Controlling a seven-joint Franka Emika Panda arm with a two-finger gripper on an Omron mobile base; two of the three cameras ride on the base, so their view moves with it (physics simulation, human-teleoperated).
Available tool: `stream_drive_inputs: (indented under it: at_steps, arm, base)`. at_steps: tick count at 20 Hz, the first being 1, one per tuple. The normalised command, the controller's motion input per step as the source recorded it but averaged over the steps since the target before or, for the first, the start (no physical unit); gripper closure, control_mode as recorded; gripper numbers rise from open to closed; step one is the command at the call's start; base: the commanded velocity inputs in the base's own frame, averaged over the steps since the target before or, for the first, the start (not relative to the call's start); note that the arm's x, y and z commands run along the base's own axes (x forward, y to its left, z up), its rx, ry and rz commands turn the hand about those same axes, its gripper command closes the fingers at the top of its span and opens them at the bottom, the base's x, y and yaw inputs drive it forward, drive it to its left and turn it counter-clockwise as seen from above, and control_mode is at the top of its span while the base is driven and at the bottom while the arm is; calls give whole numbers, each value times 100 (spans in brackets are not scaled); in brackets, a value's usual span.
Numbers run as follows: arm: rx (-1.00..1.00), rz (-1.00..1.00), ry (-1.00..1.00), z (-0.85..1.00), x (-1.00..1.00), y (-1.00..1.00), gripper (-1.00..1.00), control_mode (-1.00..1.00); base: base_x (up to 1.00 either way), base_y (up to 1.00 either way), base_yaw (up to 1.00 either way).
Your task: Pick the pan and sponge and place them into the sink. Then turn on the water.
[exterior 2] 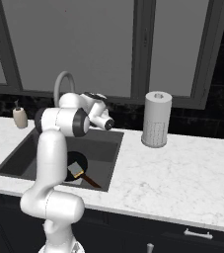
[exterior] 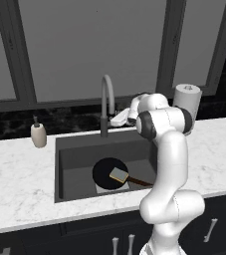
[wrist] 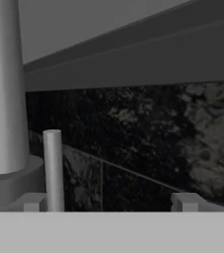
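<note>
From my station I see the pan (exterior: 106, 172) lying in the sink (exterior: 67, 164), its reddish-brown handle running toward the front right corner; the sponge (exterior: 119, 175) rests on the pan's right edge, just where the handle begins; in the right base view the pan (exterior 2: 78, 162) and sponge (exterior 2: 76, 172) show partly behind my arm. My gripper (exterior: 118, 119) is up at the back of the basin, right beside the faucet (exterior: 106, 102), near its dark lower stem; in the hand view the fingers (wrist: 33, 201) stand well apart, so the tool is wide open and has hold of nothing; the faucet's side lever (wrist: 53, 168) rises just inside the left-hand tip, and I cannot tell whether it touches. A soap dispenser (exterior: 38, 134) sits on the counter (exterior: 15, 184) left of the sink; a paper towel roll (exterior 2: 156, 119) stands to the right.
</note>
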Motion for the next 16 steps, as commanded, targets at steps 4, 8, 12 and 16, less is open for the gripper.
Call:
stream_drive_inputs:
  at_steps: [4,8,12,16]
  arm:
    - [0,0,0,-7,24,0,100,-100]
    - [1,0,-2,-3,15,0,100,-100]
    - [4,0,-4,-6,14,-5,100,-100]
    - [4,0,-6,-12,15,-6,100,-100]
  base:
    - [0,0,0]
    - [0,0,0]
    - [0,0,0]
    - [0,0,0]
